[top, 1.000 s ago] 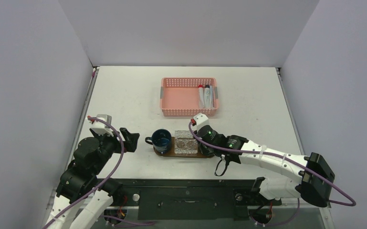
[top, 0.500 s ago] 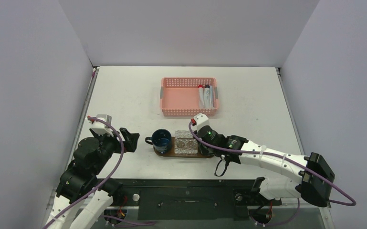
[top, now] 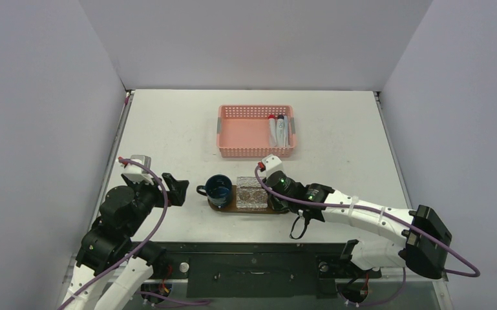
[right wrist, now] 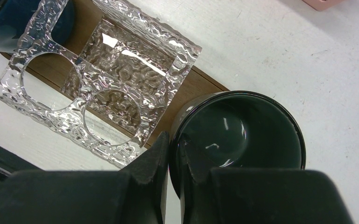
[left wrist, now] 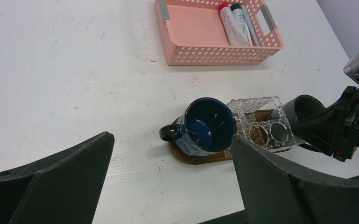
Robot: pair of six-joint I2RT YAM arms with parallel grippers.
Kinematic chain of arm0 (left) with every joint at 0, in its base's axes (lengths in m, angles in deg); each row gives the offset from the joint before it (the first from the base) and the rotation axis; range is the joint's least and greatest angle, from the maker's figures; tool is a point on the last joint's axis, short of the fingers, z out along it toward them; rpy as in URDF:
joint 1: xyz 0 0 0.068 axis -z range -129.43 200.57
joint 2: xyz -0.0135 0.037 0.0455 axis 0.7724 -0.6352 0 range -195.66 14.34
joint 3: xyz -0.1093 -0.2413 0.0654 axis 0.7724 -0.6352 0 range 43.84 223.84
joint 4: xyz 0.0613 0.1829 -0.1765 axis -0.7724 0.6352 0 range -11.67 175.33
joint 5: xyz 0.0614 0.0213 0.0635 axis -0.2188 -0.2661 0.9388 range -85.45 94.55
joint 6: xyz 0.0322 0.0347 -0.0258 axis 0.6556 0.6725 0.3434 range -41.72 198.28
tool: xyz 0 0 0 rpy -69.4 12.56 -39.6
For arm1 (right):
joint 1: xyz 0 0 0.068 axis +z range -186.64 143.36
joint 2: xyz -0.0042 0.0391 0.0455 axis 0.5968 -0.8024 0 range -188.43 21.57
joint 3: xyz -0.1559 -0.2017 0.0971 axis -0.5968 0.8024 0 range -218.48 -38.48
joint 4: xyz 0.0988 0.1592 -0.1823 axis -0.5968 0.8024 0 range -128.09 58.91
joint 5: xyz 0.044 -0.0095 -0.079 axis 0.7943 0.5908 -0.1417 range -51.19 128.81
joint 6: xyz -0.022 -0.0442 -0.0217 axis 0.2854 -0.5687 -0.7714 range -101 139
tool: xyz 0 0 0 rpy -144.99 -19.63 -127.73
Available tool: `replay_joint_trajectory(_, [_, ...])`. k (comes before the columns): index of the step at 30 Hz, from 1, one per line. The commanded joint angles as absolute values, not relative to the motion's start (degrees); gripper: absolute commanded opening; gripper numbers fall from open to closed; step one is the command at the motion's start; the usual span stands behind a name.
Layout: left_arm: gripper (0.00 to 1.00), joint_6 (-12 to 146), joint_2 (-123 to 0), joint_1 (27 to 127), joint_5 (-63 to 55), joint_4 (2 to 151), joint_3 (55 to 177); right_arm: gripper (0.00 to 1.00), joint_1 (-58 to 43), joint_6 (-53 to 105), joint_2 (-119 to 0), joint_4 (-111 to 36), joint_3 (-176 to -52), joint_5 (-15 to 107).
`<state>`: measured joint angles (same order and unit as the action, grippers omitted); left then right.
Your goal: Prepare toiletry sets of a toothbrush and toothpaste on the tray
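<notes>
the tray [right wrist: 200, 85] is a dark brown wooden board on the white table [top: 168, 129], just in front of the two arms. a blue cup [left wrist: 207, 126] sits on its left end. a clear bumpy holder [left wrist: 261, 126] sits in the middle, right beside the cup. the right gripper [right wrist: 172, 149] is pinched tight on the rim of a dark cup [right wrist: 242, 130], one finger inside and one outside. this dark cup is at the right end of the tray, just beside the holder. i cannot tell if it rests there or is held a bit above. the left gripper [left wrist: 168, 186] is spread wide apart and holds nothing. it hangs near the left of the tray and does not touch it. the pink basket [top: 245, 132] is farther back on the table. in its right side lie two toothpaste tubes [left wrist: 228, 21] and a thin pale blue stick [left wrist: 249, 18], which may be a toothbrush.
</notes>
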<state>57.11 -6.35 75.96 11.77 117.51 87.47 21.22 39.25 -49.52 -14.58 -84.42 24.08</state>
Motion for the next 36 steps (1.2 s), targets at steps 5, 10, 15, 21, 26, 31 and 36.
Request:
replay_joint_trajectory(5, [0.96,57.7,-6.1,75.6,11.6,114.4,87.4,0.0,21.8,39.4,-49.2,-16.4,-84.9,22.5])
replay_joint_trajectory(10, [0.96,57.7,-6.1,75.6,11.5,114.4,87.5,0.05,21.9,39.6,-49.5,-16.3,-85.0,22.8])
replay_joint_trajectory(15, [0.96,57.6,-6.3,75.6,11.4,114.3,87.5,0.11,21.9,39.7,-49.5,-16.0,-85.5,22.6])
replay_joint_trajectory(21, [0.96,57.6,-6.3,75.6,11.5,114.3,87.5,0.17,22.0,39.6,-49.5,-15.3,-86.7,22.1])
replay_joint_trajectory(26, [0.96,57.7,-6.2,75.6,11.5,114.4,87.5,0.2,22.2,39.5,-49.1,-14.5,-87.3,21.5])
replay_joint_trajectory(31, [0.96,57.6,-6.2,75.6,11.5,114.4,87.5,0.22,22.2,39.6,-47.8,-13.8,-87.8,20.8])
replay_joint_trajectory(36, [0.96,57.6,-6.2,75.6,11.5,114.4,87.5,0.23,22.4,40.0,-46.4,-12.3,-88.6,19.3])
